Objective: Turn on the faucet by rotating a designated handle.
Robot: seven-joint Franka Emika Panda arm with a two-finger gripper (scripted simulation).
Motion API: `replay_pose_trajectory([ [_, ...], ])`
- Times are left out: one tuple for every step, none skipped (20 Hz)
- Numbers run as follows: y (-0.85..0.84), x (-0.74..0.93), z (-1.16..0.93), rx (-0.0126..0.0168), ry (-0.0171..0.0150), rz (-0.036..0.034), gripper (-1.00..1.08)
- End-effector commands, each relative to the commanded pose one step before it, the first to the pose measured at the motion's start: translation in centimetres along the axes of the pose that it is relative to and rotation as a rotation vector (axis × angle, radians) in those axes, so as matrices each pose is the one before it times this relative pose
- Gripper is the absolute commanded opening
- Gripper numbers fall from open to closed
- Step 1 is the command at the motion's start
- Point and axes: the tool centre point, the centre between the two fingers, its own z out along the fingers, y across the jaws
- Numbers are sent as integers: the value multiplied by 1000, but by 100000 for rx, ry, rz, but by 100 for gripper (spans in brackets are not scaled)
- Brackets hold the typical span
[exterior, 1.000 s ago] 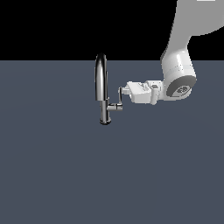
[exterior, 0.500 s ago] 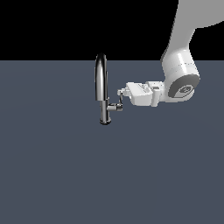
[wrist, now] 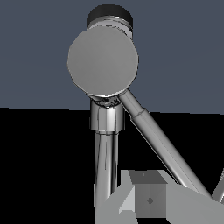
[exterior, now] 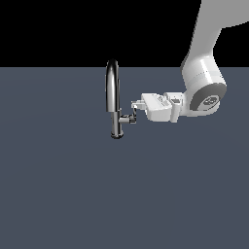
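Note:
The chrome faucet (exterior: 113, 97) stands upright with its arched spout seen edge-on. Its handle (exterior: 129, 118) sticks out from the lower body toward the exterior view's right. My gripper (exterior: 134, 110) reaches in horizontally from that side, with its tips right at the handle. In the wrist view I see the stub's round end cap (wrist: 103, 61), the thin lever (wrist: 162, 144) running diagonally from it, and the faucet body (wrist: 107, 162). My fingertips (wrist: 148, 199) show close together beside the lever, holding nothing.
The faucet stands on a flat dark grey surface (exterior: 73, 194). My white arm (exterior: 204, 87) comes down from the upper part of the exterior view's right. Nothing else shows in either view.
My hand has sunk slightly beside the handle and the wrist has shifted a little to the exterior view's right. The handle has turned noticeably.

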Motion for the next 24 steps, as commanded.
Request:
replay_pose_trajectory([
  [1374,1148,-545,448,76,1469,-100],
  [355,226,37,-84,-50,9,-100],
  [360,228,31,-73,-43,8,-100],
  [364,230,31,-73,-42,8,-100],
  [368,233,31,-73,-42,8,-100],
  [371,237,37,-84,-48,10,-100],
  [375,239,31,-73,-41,9,-100],
  [379,244,36,-85,-47,10,-100],
  [384,246,24,-60,-33,8,-100],
  [0,0,0,0,0,0,-100],
  [-1030,-1045,-711,1375,1020,-2116,-100],
  [172,648,67,-124,-91,183,-100],
  [170,645,67,-124,-91,183,-100],
  [169,641,67,-124,-91,183,-100],
  [168,632,64,-119,-87,176,-100],
  [165,632,66,-124,-91,183,-100],
  [164,624,63,-118,-87,176,-100],
  [163,615,61,-113,-83,168,-100],
  [160,615,63,-118,-87,176,-100],
  [157,610,63,-118,-87,176,-100],
  [156,601,60,-112,-82,168,-100],
  [152,596,59,-112,-82,168,-100],
  [148,590,58,-112,-81,169,-100],
  [0,0,0,0,0,0,-100],
])
